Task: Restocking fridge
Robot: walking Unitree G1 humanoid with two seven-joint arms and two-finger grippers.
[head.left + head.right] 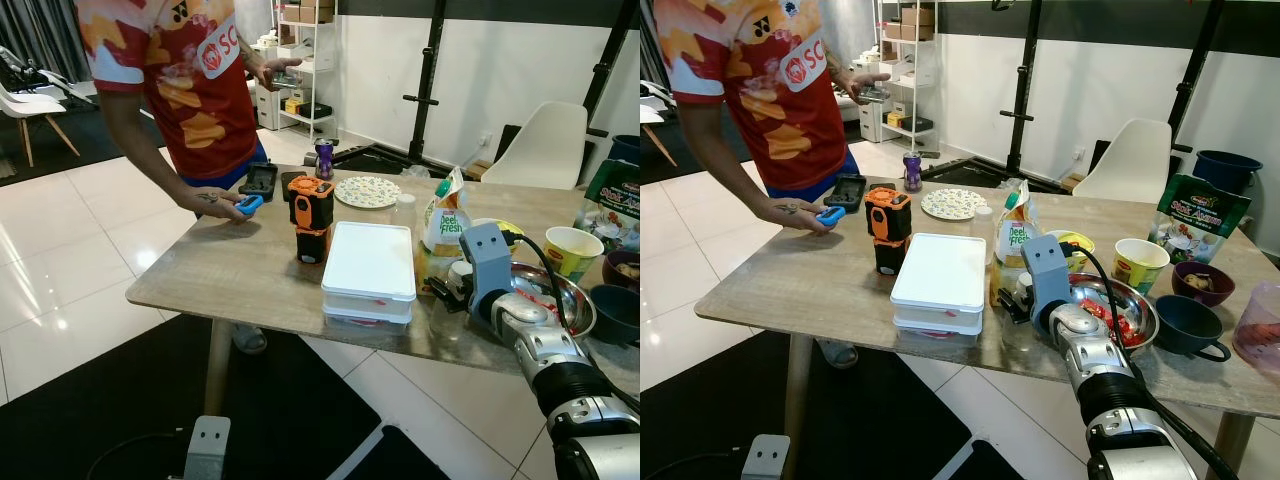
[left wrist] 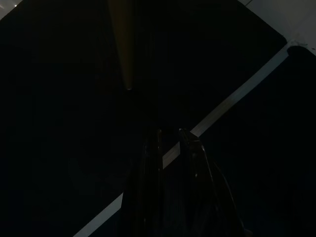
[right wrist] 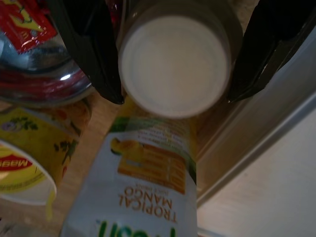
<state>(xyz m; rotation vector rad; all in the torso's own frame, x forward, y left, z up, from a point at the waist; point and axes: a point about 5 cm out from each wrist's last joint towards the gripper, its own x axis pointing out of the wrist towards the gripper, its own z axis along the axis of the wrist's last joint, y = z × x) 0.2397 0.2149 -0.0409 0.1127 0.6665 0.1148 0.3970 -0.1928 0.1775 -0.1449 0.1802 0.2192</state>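
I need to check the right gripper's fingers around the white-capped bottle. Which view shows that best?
The right wrist view: the white-capped bottle sits between the right gripper's open black fingers, gaps visible. In both eye views the wrist housing largely hides this.

I see a wooden table (image 1: 230, 270) across mid-frame. On it: white box (image 1: 368, 262) at centre, orange tool (image 1: 311, 217) left of it, plate (image 1: 367, 191) behind, juice carton (image 1: 443, 222), steel bowl (image 1: 555, 297), yellow cup (image 1: 574, 249) at right.
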